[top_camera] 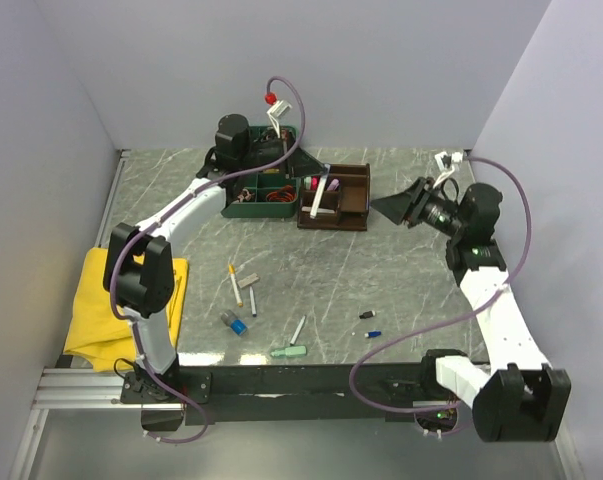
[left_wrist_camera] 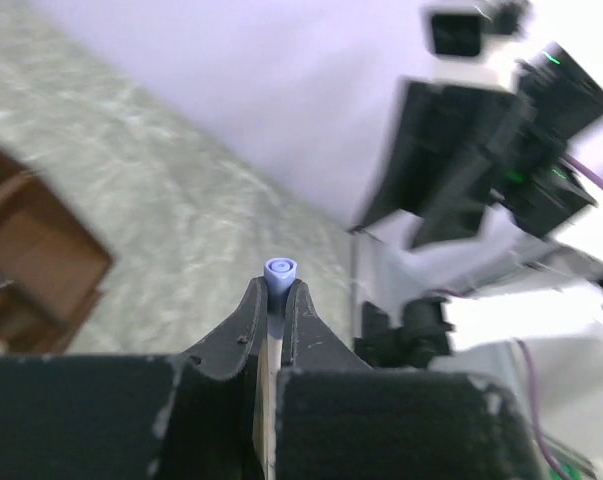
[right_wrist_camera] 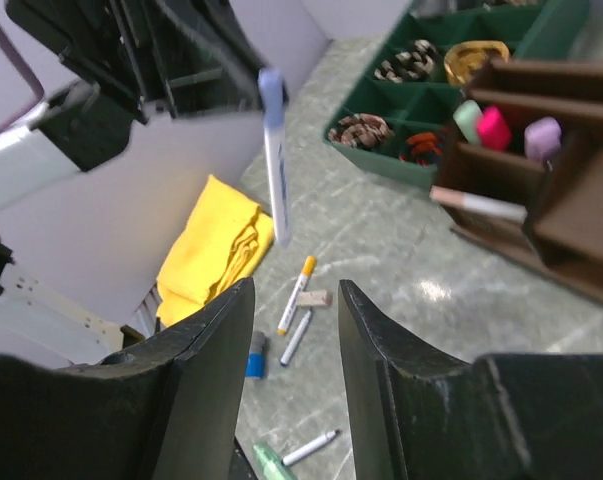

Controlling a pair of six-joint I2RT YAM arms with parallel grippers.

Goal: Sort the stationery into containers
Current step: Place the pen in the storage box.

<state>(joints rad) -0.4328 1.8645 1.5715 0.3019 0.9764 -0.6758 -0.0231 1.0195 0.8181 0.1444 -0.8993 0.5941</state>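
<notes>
Your left gripper (left_wrist_camera: 278,292) is pinched tight on a white pen (right_wrist_camera: 273,160) with a pale blue cap. The cap pokes out just past the fingertips (left_wrist_camera: 303,318) in the left wrist view. From the right wrist the pen hangs roughly upright, cap up, lifted clear of the marbled table (top_camera: 411,290). From above, that gripper sits at the far side, over the spot where the green tray (top_camera: 243,210) meets the brown wooden organiser (top_camera: 346,215). Your right gripper (right_wrist_camera: 294,288) hovers to the right of the organiser, facing it, jaws partly open with nothing between them. In the organiser's compartments stand a mint highlighter (right_wrist_camera: 468,118), a pink highlighter (right_wrist_camera: 494,128) and a lilac highlighter (right_wrist_camera: 542,137). A white stick with a pinkish end (right_wrist_camera: 479,204) lies across the front section. The green tray holds coiled cables (right_wrist_camera: 362,130). Loose on the table, near side: a yellow-capped marker (top_camera: 235,284), a small beige block (top_camera: 249,278) beside it, a grey pen (top_camera: 252,301), a blue cap (top_camera: 239,326), a thin white pen (top_camera: 298,329) and a mint eraser (top_camera: 289,351). Well right of these lie a small black bit (top_camera: 366,315) and a tiny blue bit (top_camera: 372,333). The yellow cloth (top_camera: 91,310) lies folded at the left edge.
</notes>
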